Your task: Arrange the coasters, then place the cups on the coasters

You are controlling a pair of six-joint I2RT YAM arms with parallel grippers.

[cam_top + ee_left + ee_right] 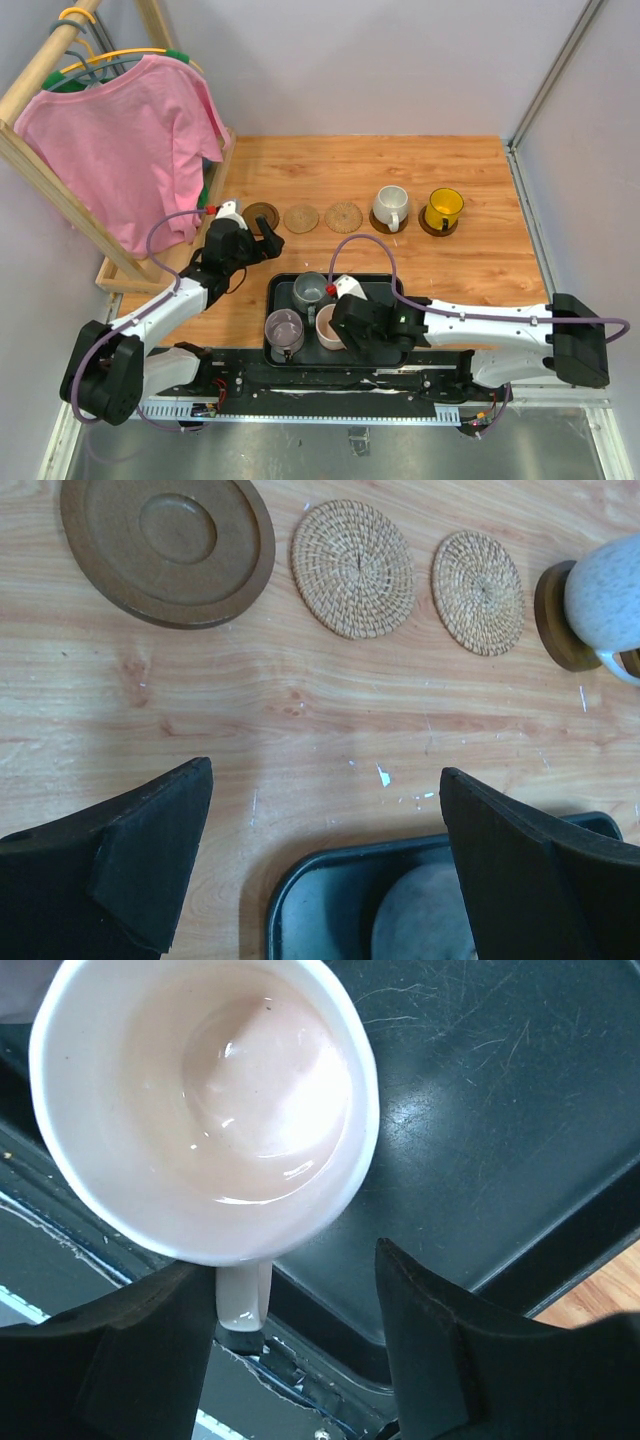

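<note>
The right claw (290,1265) hangs over the near edge of the tray (480,1110). Its two fingers stand apart, with the handle (243,1295) of the pink cup (210,1100) between them. One finger is right by the handle and the other has a gap, so the claw is not squeezing yet.

The pink cup stands upright in the tray, close to its near edge. I think it is hard, shiny and a bit slippery, and it could break if it falls. It is empty, so it is probably light. The handle looks like a good place to hold, but it is thin, so the cup may swing. Pinching the cup's wall may be safer.

The cup is pale pink inside, with a thick white rim and a small white handle.

The left claw (325,770) is wide open and holds nothing, just past the far left corner of the tray.

Beyond the tray, a row lies on the desk (480,260): a dark brown coaster (168,550), then two woven tan coasters (352,568). After them, the off-white cup (390,207) and yellow cup (444,208) each stand on a coaster.
</note>
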